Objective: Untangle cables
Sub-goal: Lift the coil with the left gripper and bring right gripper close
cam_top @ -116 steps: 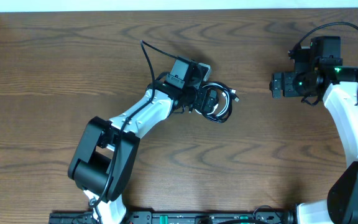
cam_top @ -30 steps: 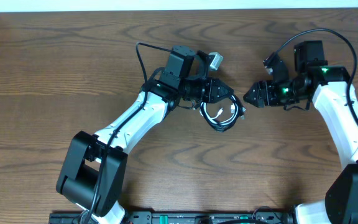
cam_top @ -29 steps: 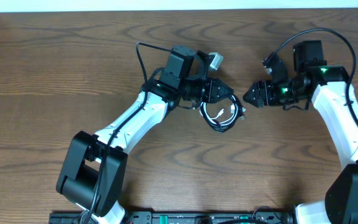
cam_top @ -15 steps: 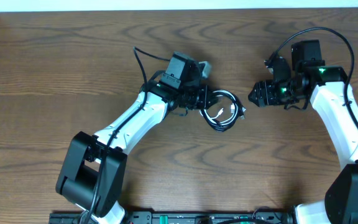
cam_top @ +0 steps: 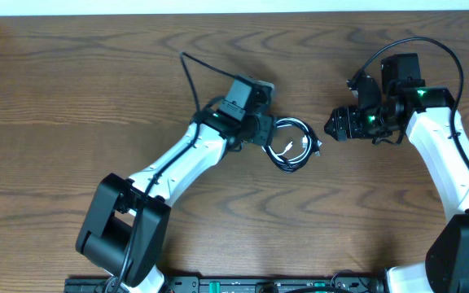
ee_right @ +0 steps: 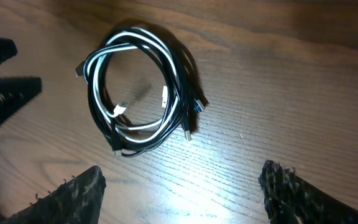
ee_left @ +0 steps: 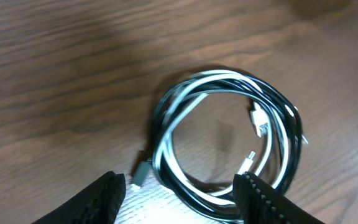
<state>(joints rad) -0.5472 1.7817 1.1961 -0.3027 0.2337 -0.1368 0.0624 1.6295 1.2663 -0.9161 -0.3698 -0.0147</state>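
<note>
Shows the cables (ee_left: 229,76) wound together into one loose ring, flat on the wooden table (cam_top: 72,98) near its middle. Counts one white cord (ee_left: 166,134) looping round beside thin black cords (ee_left: 288,124), crossed over and under each other. Finds two small plug ends inside the ring, a white plug (ee_left: 261,121) and a silver-tipped plug (ee_left: 247,163). Also picks out a grey plug (ee_left: 140,174) poking from the outer edge and dark plug tips (ee_right: 188,132) trailing off one side.

Reaches diagonally from the near left with the left gripper (cam_top: 265,130), set at the ring's left edge. Holds those jaws apart, flanking the near arc of the coil and clamped on nothing. Bends the right arm at the wrist toward the ring, with the right gripper (cam_top: 330,129) near the coil but apart from it. Spreads those jaws wide, gripping nothing.
</note>
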